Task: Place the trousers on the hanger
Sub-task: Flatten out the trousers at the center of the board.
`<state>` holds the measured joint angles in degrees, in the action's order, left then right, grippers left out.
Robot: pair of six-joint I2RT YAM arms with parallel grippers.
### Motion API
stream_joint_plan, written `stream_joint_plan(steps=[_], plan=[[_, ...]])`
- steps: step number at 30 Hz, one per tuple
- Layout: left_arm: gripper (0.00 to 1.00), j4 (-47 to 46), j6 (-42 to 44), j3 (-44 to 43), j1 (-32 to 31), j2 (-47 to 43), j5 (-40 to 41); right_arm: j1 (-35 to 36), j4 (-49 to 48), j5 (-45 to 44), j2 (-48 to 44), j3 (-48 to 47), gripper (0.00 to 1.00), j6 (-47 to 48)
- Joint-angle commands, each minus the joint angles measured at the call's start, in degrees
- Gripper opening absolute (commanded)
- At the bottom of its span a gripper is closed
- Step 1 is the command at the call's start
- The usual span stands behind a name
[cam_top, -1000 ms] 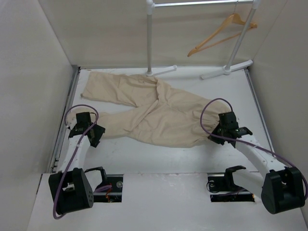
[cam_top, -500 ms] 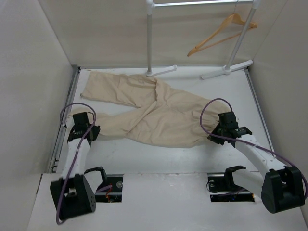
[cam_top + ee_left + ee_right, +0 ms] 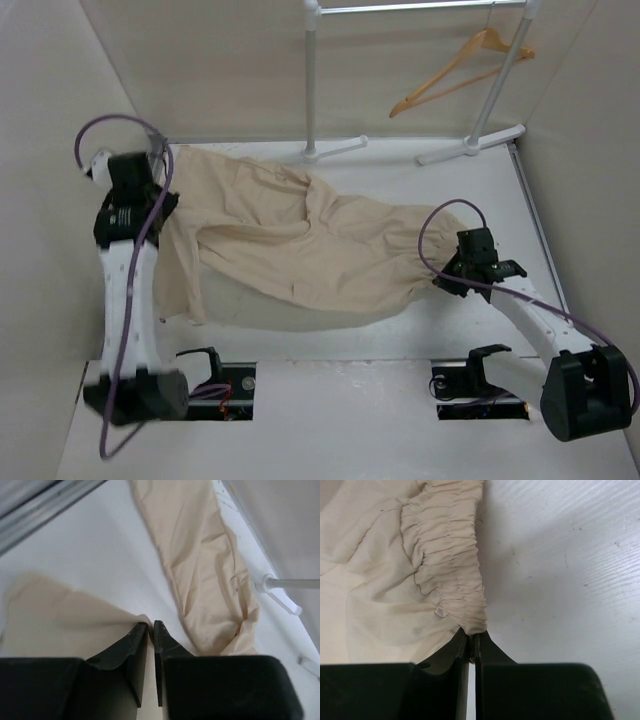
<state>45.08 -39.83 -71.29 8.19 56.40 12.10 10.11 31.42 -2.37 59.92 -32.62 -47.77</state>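
The beige trousers (image 3: 320, 240) lie bunched across the table. One leg (image 3: 180, 270) hangs lifted at the left, pinched by my left gripper (image 3: 160, 212), which is raised near the left wall. In the left wrist view its jaws (image 3: 151, 625) are shut on a fold of that cloth (image 3: 55, 612), and the other leg (image 3: 200, 575) lies on the table beyond. My right gripper (image 3: 446, 281) sits low at the right, shut on the gathered elastic waist (image 3: 455, 560), with its jaw tips (image 3: 472, 635) at the band's end. The wooden hanger (image 3: 460, 68) hangs from the rack at the back right.
Two white rack poles (image 3: 311, 80) (image 3: 500, 80) stand at the back, their feet (image 3: 338, 148) (image 3: 470, 145) on the table; one foot (image 3: 280, 594) shows in the left wrist view. Off-white walls close in both sides. A metal rail (image 3: 150, 170) edges the table's left.
My left gripper has shut on the near trouser leg short of its end and lifted it up and back toward the left wall, dragging cloth over itself. The right arm has not moved.
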Motion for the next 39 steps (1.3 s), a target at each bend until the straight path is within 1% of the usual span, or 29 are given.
stream_joint_plan(steps=[1,2,4,5,6,7,8,9,11,13,15,16,18,19,20,21,24,26,27,28,31,33,34,35,36,38,39], plan=[[0.11,-10.3,9.0,-11.1,-0.1,25.7,-3.1,-0.6,-0.9,-0.5,0.7,-5.2,0.01,0.5],[0.15,-9.8,10.4,-16.9,0.4,34.0,-4.4,-0.6,-0.6,-0.6,0.7,-5.8,0.01,0.5],[0.4,-5.6,11.4,-28.7,0.7,47.3,-4.8,-0.9,1.2,-1.2,0.0,-7.2,0.0,0.4],[0.52,-2.7,11.3,-32.7,0.8,50.6,-4.1,-1.4,2.1,-1.9,-0.9,-7.6,0.0,0.4],[0.61,-1.8,11.1,-34.3,0.8,51.5,-2.9,-2.0,3.0,-2.6,-2.3,-7.7,0.0,0.4],[0.7,-3.0,11.4,-34.0,0.3,50.8,-2.2,-2.9,3.9,-3.5,-3.7,-7.6,0.0,0.4],[0.74,-5.1,12.0,-31.7,-0.5,48.9,-1.8,-3.9,4.6,-4.1,-5.1,-7.3,0.0,0.5],[0.75,-7.2,12.4,-27.5,-1.3,45.8,-2.1,-5.0,4.9,-4.4,-5.9,-6.8,0.0,0.7],[0.75,-9.4,12.1,-19.6,-1.3,40.1,-2.6,-7.3,4.8,-3.9,-6.8,-5.8,0.0,1.4],[0.73,-12.2,11.3,-8.8,-0.8,31.5,-2.1,-8.1,4.6,-3.5,-6.8,-5.5,0.0,1.7],[0.69,-13.5,10.0,2.0,0.6,21.7,-1.9,-8.1,4.5,-3.4,-6.8,-5.6,0.0,1.6],[0.64,-13.3,9.8,6.4,1.0,17.3,-2.2,-8.0,4.5,-3.4,-6.8,-5.7,0.0,1.5],[0.5,-10.6,10.3,13.0,0.4,9.7,-2.4,-7.5,4.7,-3.4,-6.9,-5.4,0.0,1.5],[0.47,-9.2,10.2,15.8,-1.4,6.8,-2.9,-7.4,4.4,-3.4,-7.2,-4.7,0.0,1.6],[0.46,-8.3,10.2,17.9,-4.3,5.0,-3.7,-7.4,4.1,-3.4,-7.2,-4.0,0.0,1.7],[0.46,-7.5,10.1,19.2,-7.4,3.9,-3.7,-7.3,3.7,-3.3,-7.1,-3.6,0.0,1.8],[0.59,-6.9,9.0,21.7,-18.7,3.6,-2.1,-5.7,3.6,-2.9,-6.2,-3.4,0.0,1.7],[0.67,-7.2,8.1,22.7,-24.1,5.3,2.2,-4.8,3.6,-2.9,-6.2,-3.5,0.0,1.5],[0.7,-7.6,8.0,23.3,-25.9,6.3,3.7,-4.6,3.8,-2.9,-6.4,-3.5,0.0,1.5],[0.7,-8.0,8.0,23.5,-26.8,7.8,4.7,-4.6,4.0,-2.8,-6.7,-3.5,0.0,1.4],[0.7,-10.1,8.4,24.2,-29.2,12.1,4.7,-4.6,4.3,-3.0,-7.9,-2.7,0.0,1.4],[0.69,-12.5,8.5,24.6,-29.7,14.8,4.3,-4.6,4.3,-3.1,-8.2,-2.4,0.0,1.4],[0.66,-13.5,8.7,24.7,-29.2,16.2,4.5,-4.6,4.3,-3.2,-8.2,-2.4,0.0,1.4],[0.59,-14.0,8.8,24.6,-29.1,16.8,4.9,-4.6,4.4,-3.3,-8.2,-2.4,0.0,1.4],[0.49,-14.3,8.9,24.4,-28.9,17.3,5.4,-4.6,4.4,-3.4,-8.2,-2.4,0.0,1.4],[0.24,-14.0,9.3,23.7,-27.9,17.0,6.5,-4.6,4.4,-3.5,-8.2,-2.6,0.0,1.4],[0.16,-13.5,9.8,23.3,-27.1,16.1,6.6,-4.6,4.4,-3.5,-8.2,-2.6,0.0,1.3]])
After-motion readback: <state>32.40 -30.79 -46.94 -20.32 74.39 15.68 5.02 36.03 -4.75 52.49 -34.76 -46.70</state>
